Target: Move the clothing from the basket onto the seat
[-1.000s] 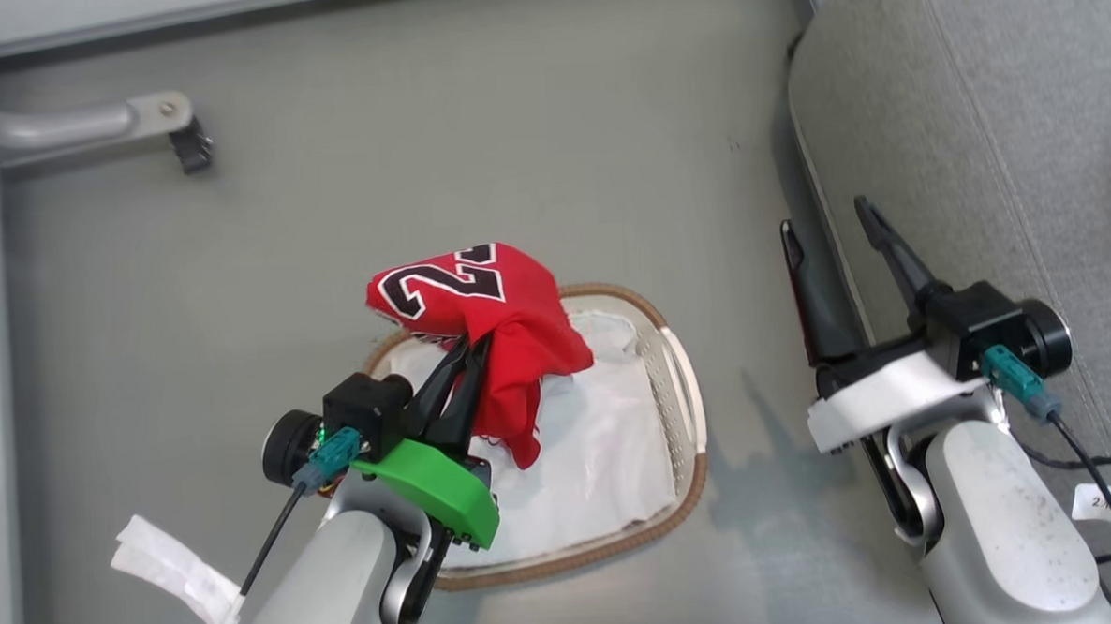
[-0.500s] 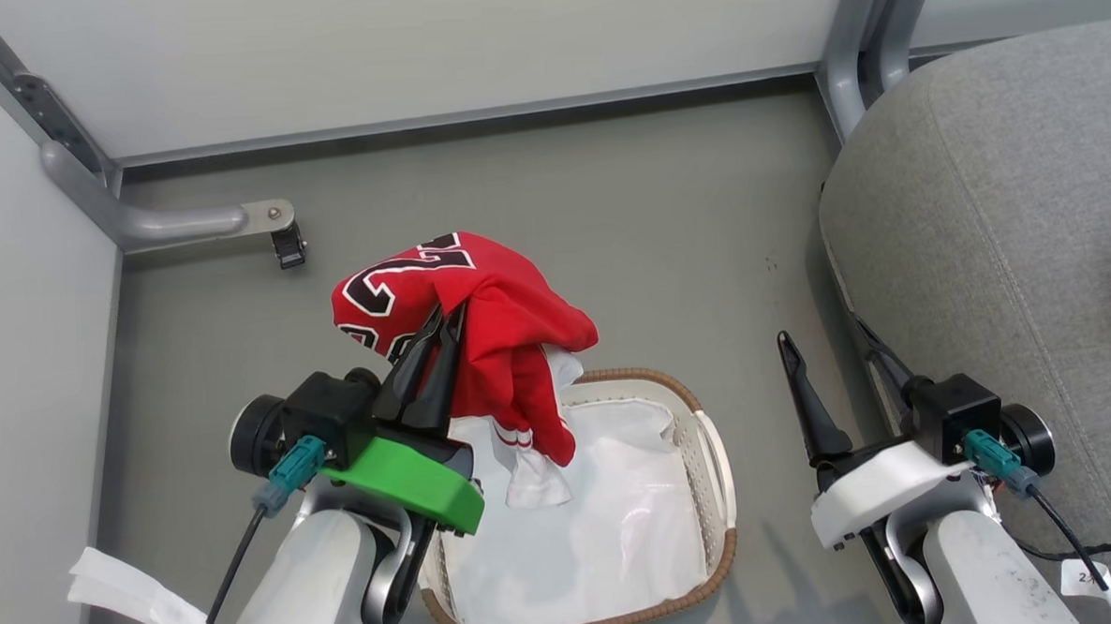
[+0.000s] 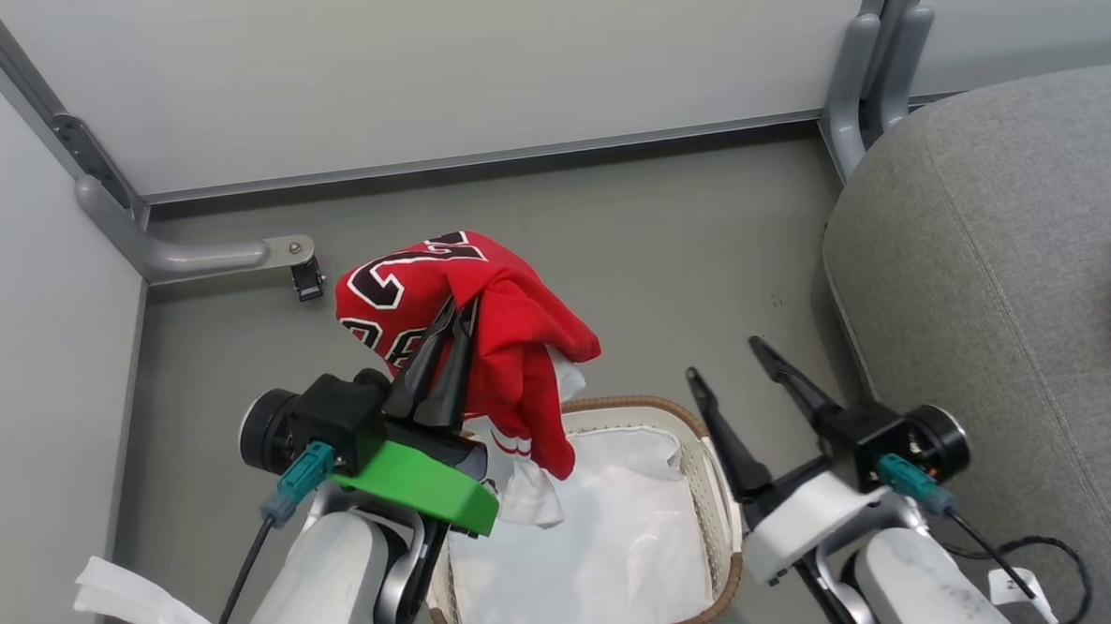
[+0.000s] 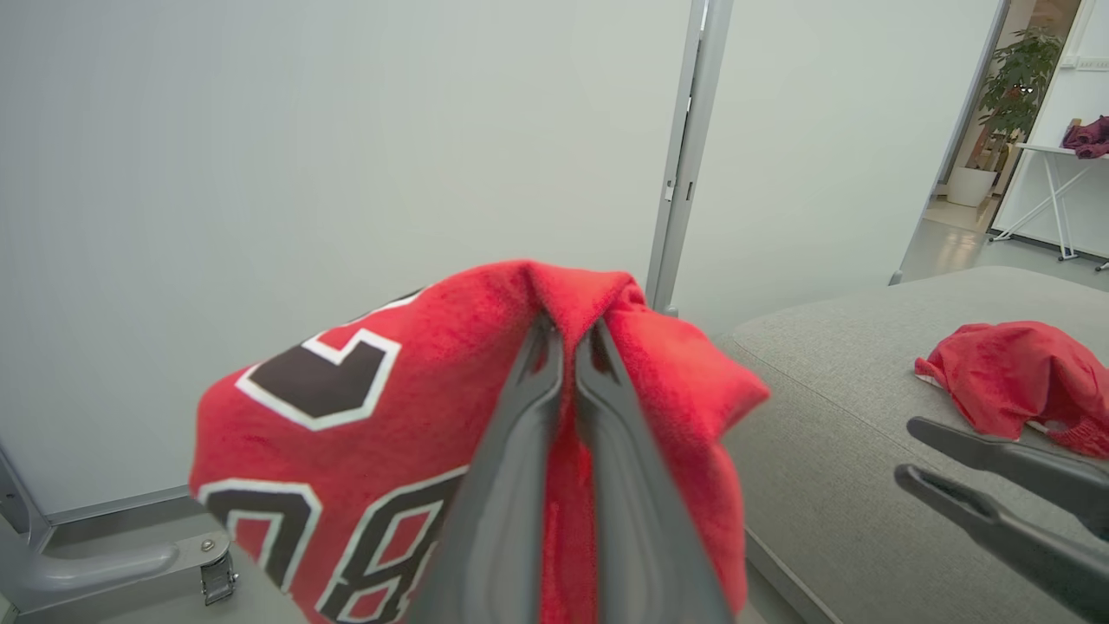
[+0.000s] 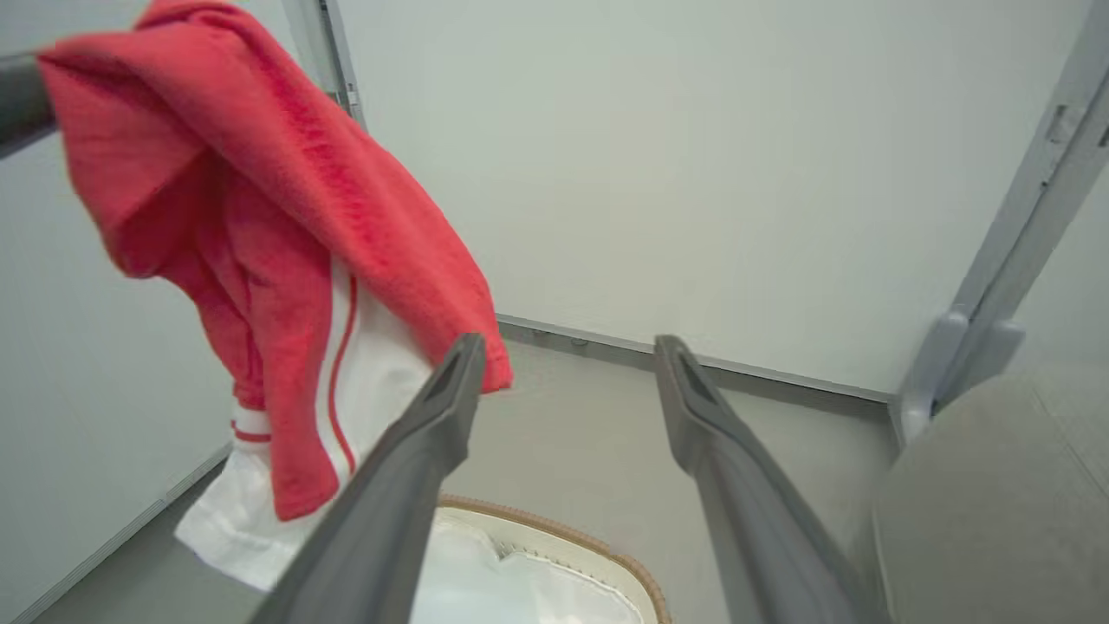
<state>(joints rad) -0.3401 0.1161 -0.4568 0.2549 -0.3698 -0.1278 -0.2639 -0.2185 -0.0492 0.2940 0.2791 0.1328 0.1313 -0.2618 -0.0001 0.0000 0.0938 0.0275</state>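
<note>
The left end effector (image 3: 460,307) is pinching a fold of the soft red jersey (image 3: 509,323) between its two long dark fingers, which are pressing almost together with only cloth between them. The jersey is hanging in a bunched, drooping mass in the air over the far left side of the basket (image 3: 616,405), its black white-outlined numbers curving over the top. The basket, an oval of white perforated plastic with a brown woven rim, is sitting on the smooth grey floor (image 3: 656,251), and a crumpled white sheet (image 3: 622,553) is lining it. The right end effector (image 3: 724,359) is hovering with its fingers spread wide and gripping nothing, between the basket and the seat (image 3: 985,265), a broad grey woven cushion with a rounded edge and a stitched seam. The right wrist view is showing the jersey from its other side, where a white part with thin red stripes is trailing below the red cloth. The left wrist view is showing a second red garment (image 4: 1005,381) lying crumpled on the seat, while the head view is catching just a sliver of it at the right edge
</note>
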